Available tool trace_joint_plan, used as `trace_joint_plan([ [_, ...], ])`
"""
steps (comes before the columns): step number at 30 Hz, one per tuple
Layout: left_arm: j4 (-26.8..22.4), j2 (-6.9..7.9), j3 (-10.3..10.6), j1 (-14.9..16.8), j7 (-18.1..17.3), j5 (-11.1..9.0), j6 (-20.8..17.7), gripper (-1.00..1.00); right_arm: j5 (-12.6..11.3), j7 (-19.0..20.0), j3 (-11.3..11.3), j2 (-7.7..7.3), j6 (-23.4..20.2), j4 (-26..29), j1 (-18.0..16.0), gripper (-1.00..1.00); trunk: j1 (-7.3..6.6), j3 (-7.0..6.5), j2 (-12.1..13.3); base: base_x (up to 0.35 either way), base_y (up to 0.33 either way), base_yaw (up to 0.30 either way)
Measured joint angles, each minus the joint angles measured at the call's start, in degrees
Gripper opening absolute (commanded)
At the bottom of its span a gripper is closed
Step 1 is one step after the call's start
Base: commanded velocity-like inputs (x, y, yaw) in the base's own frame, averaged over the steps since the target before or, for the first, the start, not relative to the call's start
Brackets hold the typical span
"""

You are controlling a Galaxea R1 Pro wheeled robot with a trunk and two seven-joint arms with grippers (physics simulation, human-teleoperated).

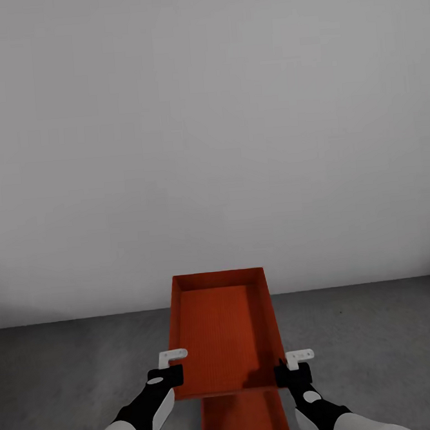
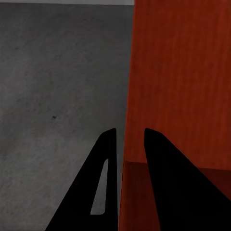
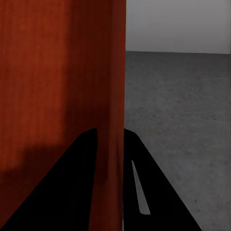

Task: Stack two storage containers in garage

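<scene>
So the upper storage container [image 1: 224,330] sits low centre in the head view, empty, held up over the lower storage container [image 1: 244,419], also empty, down on the grey concrete floor [image 1: 72,368]. Left gripper [image 1: 170,367] and right gripper [image 1: 293,364] each pinch a side wall near its corners, arms reaching forward from the bottom edge, plain pale wall [image 1: 208,125] behind.
</scene>
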State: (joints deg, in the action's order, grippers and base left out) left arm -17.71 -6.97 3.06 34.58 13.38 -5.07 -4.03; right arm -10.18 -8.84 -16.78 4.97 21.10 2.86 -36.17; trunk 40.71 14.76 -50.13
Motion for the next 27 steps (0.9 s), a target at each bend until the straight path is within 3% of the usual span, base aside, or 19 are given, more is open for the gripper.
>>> trace_joint_plan([
  [18,0.0,-0.01,0.0,0.0,0.0,-0.1,0.0,-1.00,0.0,0.0,0.0,-0.02,-0.1,0.0,0.0,-1.00,0.00,1.17,0.0,0.000,0.000,0.000],
  [27,0.1,-0.01,0.0,0.0,0.0,-0.1,0.1,-1.00,0.1,0.0,0.0,-0.03,-0.1,0.0,0.0,-1.00,0.01,1.99,0.0,-0.099,-0.091,0.000],
])
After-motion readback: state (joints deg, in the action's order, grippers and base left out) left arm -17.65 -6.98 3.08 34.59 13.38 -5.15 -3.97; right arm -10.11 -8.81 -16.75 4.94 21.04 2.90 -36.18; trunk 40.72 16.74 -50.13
